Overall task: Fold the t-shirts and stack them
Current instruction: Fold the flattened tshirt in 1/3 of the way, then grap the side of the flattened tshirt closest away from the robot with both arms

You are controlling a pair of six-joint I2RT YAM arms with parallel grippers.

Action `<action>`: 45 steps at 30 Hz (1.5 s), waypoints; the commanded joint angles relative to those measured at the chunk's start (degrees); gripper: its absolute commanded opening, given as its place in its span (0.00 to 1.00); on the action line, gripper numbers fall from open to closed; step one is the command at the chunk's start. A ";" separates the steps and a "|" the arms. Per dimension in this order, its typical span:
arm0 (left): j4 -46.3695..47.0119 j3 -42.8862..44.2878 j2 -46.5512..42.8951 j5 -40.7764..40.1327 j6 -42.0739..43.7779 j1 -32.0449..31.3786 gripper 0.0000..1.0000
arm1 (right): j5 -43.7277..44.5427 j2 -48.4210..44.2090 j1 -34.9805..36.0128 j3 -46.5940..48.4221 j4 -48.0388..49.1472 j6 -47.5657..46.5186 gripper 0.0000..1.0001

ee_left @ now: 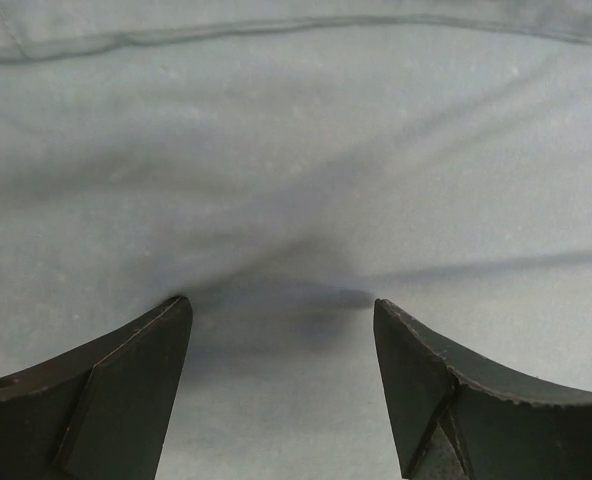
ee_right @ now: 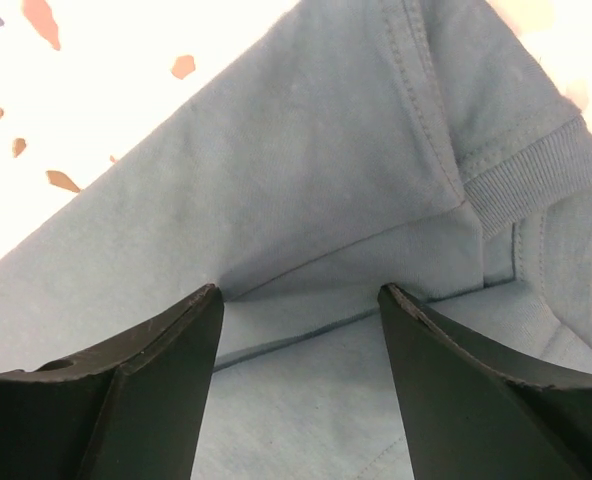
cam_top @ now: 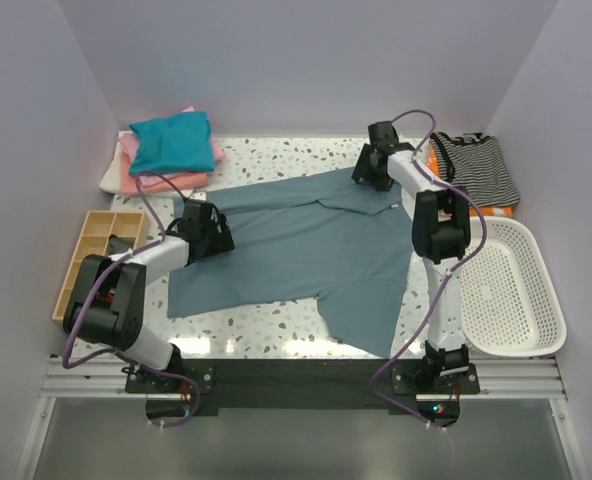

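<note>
only the top view shows the teal t-shirt (cam_top: 173, 140).

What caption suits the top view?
Both open, the left gripper and right gripper touch a blue t-shirt spread on the table; folded shirts sit far left.

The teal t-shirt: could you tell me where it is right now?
In the top view, the teal t-shirt lies folded far left, atop the pink t-shirt, beyond the spread slate-blue t-shirt.

Pink shirt (cam_top: 144, 184), white shirt (cam_top: 112, 176): mostly hidden under teal shirt (cam_top: 172, 142).
Orange cloth (cam_top: 493, 210): only an edge showing beneath striped cloth (cam_top: 476, 165).
Dark item (cam_top: 122, 243) in tray (cam_top: 94, 230): too small to identify.
Blue shirt (ee_left: 296, 150): cut off by every edge in left wrist view.
</note>
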 commanded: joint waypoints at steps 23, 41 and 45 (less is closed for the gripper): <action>-15.85 -14.98 -34.02 -3.61 -12.72 1.06 0.78 | -13.50 -66.49 2.92 -68.68 0.83 5.77 0.74; -31.33 -16.13 -34.83 -19.63 -30.05 3.78 0.99 | -10.51 -92.17 10.92 -82.59 -24.05 16.94 0.75; -27.66 -17.71 -36.33 -16.30 -27.95 6.95 1.00 | -10.07 -93.76 10.92 -83.29 -26.60 17.29 0.76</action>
